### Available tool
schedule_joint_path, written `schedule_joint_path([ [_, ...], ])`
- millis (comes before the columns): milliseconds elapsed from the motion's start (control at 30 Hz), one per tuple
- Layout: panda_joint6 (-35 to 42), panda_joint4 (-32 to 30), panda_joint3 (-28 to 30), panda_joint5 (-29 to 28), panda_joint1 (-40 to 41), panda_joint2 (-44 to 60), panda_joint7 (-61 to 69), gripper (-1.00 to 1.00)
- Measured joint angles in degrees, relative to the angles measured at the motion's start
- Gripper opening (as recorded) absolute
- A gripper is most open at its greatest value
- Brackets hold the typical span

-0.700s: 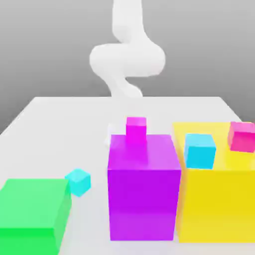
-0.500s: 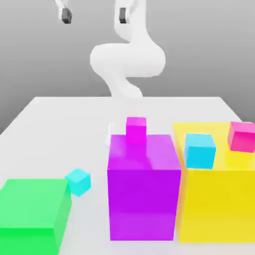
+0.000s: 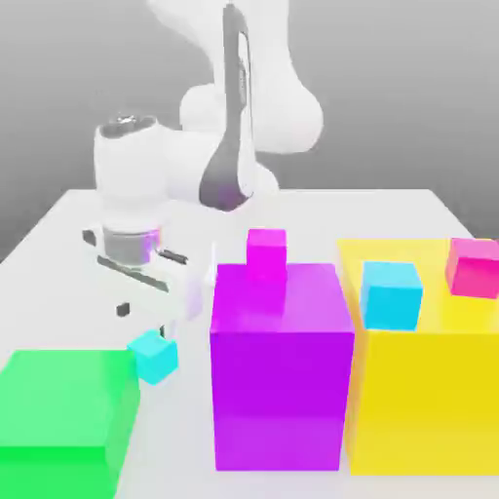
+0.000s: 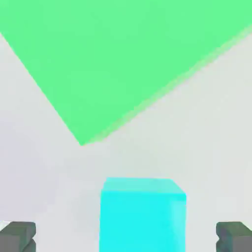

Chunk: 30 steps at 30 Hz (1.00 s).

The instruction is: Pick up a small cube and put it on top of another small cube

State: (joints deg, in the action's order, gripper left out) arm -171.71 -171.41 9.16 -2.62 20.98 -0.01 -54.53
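**Gripper Positioned Over Small Cyan Cube**

The gripper [image 4: 126, 238] hangs directly above the small cyan cube [image 3: 153, 356], jaws spread fully wide and holding nothing. The fingertips [image 4: 18, 235] flank the cube without contact. The cube rests on the table [image 3: 58, 244], just beside the green block [image 3: 63, 404]. The small magenta cube [image 3: 266, 255] sits atop the purple block [image 3: 281, 380].
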Motion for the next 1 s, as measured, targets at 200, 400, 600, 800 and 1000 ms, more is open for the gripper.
schedule_joint_path([
  [200, -9.7, 1.5, -8.7, 4.0, 7.9, 11.5, 3.0, -1.0],
  [400, -10.2, 1.6, -8.9, 3.7, 8.2, 12.1, 2.8, -1.0],
  [600, -1.9, 0.2, -5.6, 0.0, 5.9, 2.3, -0.1, -1.0],
  [800, 6.2, 1.4, -4.9, -1.1, 6.8, -7.7, 1.1, -1.0],
  [1000, 19.0, 8.4, -7.6, -0.9, 3.1, -15.9, 2.2, -1.0],
])
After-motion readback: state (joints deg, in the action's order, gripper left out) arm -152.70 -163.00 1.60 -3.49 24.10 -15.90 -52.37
